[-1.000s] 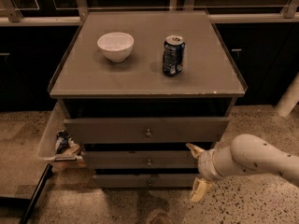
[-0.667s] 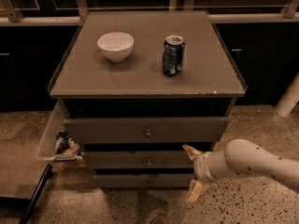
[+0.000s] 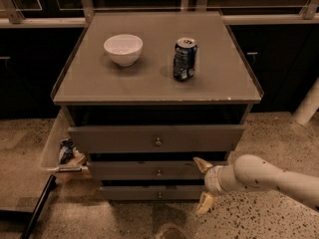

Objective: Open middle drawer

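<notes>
Speckled floor [image 3: 279,133] under level arm [image 3: 269,176], hand [image 3: 203,183] splayed beside middle drawer [image 3: 129,171]

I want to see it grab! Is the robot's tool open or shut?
Open. The tool hangs by the right end of the middle drawer, its two fingertips spread apart, holding nothing.

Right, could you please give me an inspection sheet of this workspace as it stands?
Surface: cabinet top, carrying a bowl and a can.
Job's things: middle drawer, its knob not gripped.
Clutter: side bin on the cabinet's left, small items inside.
Grippers: gripper in front of the middle drawer's right end, jaws open, to the right of the knob.
Cables: nothing seen.
Surroundings: speckled floor; dark cabinets behind.
</notes>
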`<state>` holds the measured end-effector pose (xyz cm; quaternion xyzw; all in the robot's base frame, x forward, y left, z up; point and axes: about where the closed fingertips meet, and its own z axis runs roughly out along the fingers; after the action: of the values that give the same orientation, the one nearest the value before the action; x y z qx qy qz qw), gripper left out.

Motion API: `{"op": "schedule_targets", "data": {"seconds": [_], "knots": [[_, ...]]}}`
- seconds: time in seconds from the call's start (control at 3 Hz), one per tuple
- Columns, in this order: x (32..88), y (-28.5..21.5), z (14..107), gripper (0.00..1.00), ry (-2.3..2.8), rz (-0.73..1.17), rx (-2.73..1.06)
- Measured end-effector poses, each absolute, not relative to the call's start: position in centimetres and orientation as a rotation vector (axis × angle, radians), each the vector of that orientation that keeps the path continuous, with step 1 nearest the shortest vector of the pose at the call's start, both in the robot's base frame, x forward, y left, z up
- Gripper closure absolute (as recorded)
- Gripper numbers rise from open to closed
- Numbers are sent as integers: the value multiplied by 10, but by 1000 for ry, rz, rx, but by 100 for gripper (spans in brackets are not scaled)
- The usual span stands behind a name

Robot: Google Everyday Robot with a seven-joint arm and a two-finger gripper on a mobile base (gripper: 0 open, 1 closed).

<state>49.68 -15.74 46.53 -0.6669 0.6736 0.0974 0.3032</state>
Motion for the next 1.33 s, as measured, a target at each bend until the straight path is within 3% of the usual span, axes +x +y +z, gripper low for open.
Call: {"op": "schedule_targets", "data": {"seconds": [1.33], "knots": [[528, -169, 420, 0, 1807, 172, -1743]]}}
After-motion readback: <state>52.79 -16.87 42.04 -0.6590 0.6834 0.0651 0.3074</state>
